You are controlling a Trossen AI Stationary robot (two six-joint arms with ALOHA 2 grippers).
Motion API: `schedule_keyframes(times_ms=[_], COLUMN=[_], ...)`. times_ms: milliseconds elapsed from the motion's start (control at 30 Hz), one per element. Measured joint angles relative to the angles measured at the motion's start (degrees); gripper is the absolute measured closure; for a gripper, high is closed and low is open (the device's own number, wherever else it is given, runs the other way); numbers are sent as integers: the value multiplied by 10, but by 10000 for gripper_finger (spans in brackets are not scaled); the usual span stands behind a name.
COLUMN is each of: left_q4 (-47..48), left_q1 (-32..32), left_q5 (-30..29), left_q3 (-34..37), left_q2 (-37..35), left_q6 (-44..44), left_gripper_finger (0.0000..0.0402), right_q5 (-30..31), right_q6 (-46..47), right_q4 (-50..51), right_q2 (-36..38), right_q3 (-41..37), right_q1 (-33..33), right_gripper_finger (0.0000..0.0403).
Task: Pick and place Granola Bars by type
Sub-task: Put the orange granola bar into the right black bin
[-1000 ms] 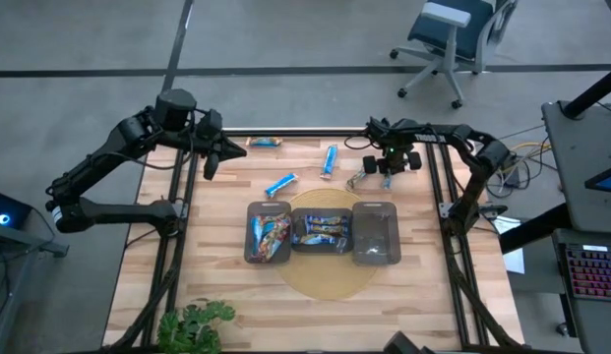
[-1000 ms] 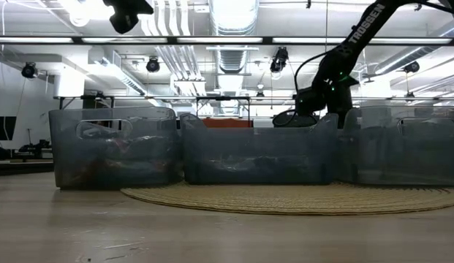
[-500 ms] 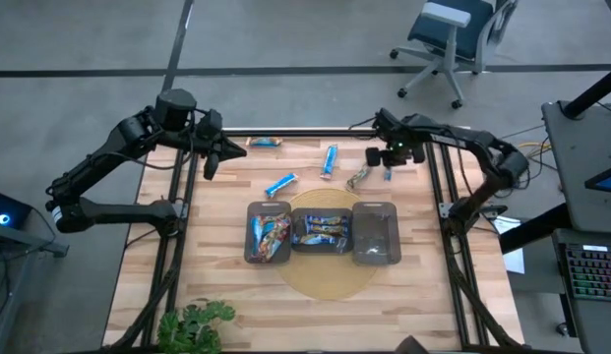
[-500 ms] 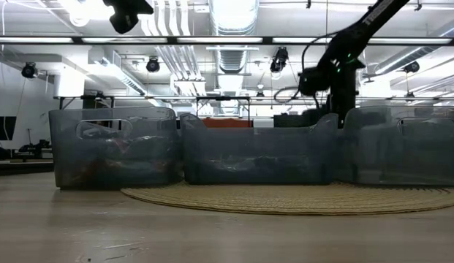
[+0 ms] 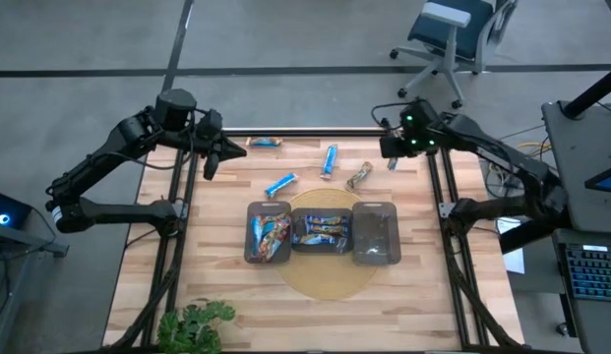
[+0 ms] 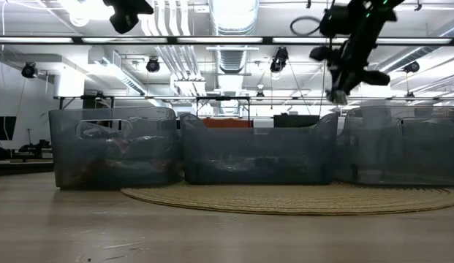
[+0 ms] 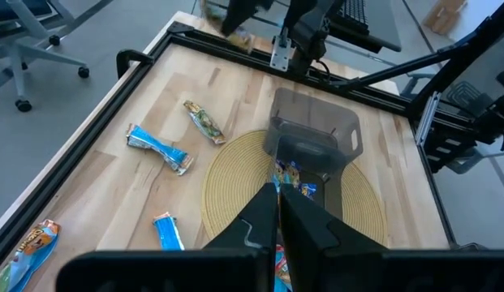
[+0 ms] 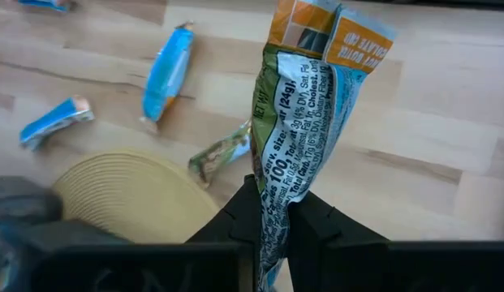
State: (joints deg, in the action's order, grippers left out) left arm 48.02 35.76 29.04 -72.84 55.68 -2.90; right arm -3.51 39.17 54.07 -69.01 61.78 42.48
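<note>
My right gripper point(image 8: 274, 212) is pinched tight on a granola bar point(image 8: 304, 122) with an orange and green wrapper, holding it by one end so it stands up between my fingers, raised above the far right corner of the wooden surface point(image 5: 236, 295). Below it, on the wood, lie a greenish bar point(image 5: 358, 176) and two blue bars point(image 5: 330, 158), with another bar point(image 5: 265, 142) near the far edge. Three dark trays point(image 5: 324, 234) sit in a row on a round woven mat point(image 5: 325, 277); the left and middle ones hold bars. My left gripper point(image 7: 277, 212) is fully closed and empty, held high over the far left corner.
</note>
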Motion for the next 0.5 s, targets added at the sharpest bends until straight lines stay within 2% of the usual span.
schedule_keyframes(times_ms=[267, 500], left_q4=[0, 0], left_q1=[0, 0], left_q5=[0, 0], left_q3=[0, 0], left_q2=[0, 0], left_q6=[1, 4], left_gripper_finger=[402, 402], right_q5=[3, 7], right_q6=[-1, -8], right_q4=[59, 84], right_q2=[68, 87], right_q3=[23, 36], right_q1=[-10, -10], right_gripper_finger=[378, 378])
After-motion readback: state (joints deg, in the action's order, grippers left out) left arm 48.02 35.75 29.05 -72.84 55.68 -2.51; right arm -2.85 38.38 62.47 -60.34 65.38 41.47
